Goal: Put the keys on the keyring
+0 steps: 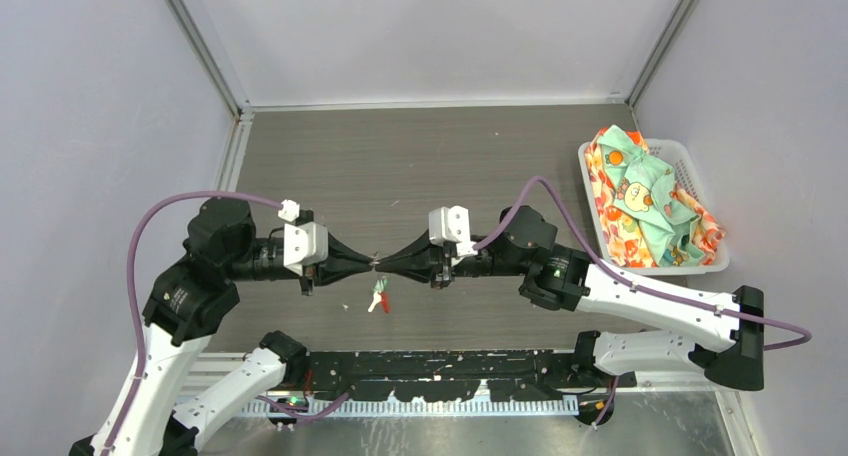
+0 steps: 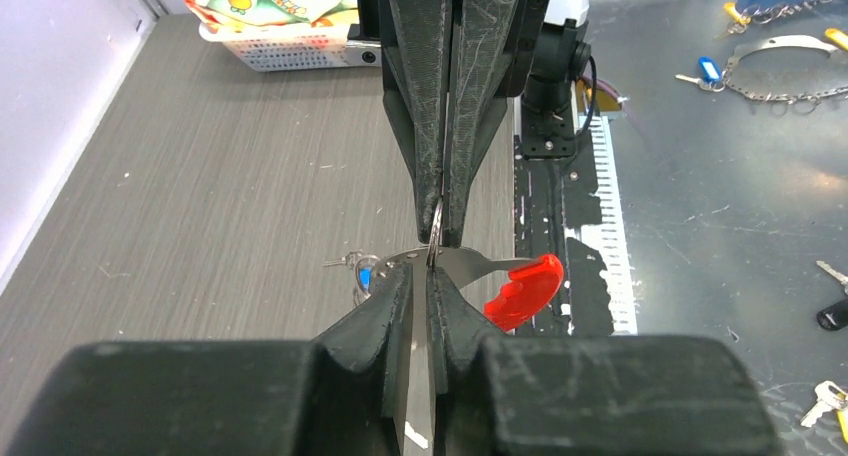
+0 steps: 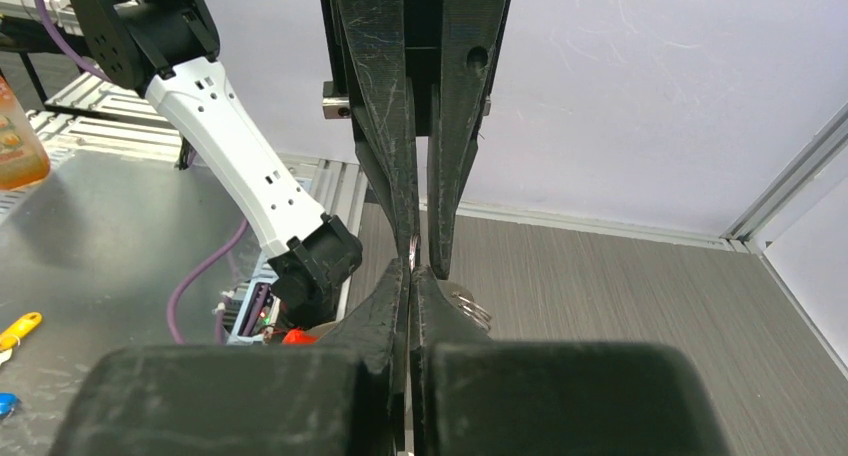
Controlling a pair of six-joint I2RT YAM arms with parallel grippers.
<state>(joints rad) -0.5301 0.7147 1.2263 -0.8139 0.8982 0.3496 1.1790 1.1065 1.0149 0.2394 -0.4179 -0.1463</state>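
My left gripper [image 1: 366, 264] and right gripper [image 1: 385, 264] meet tip to tip above the middle of the table. Both are shut on a thin silvery ring of the keyring [image 2: 437, 224], seen edge-on between the tips. In the left wrist view a silver blade with a red plastic end [image 2: 522, 290] and a blue-headed key [image 2: 362, 275] sit just below the tips. The top view shows a green-headed key [image 1: 377, 296] and the red piece [image 1: 386, 302] under the grippers. I cannot tell whether they hang or lie on the table. Silvery coils [image 3: 470, 307] show beside my right fingers.
A white basket [image 1: 700, 261] of patterned cloth stands at the table's right edge. White walls enclose the back and sides. On the metal bench by the arm bases lie other keys and chains [image 2: 780, 71].
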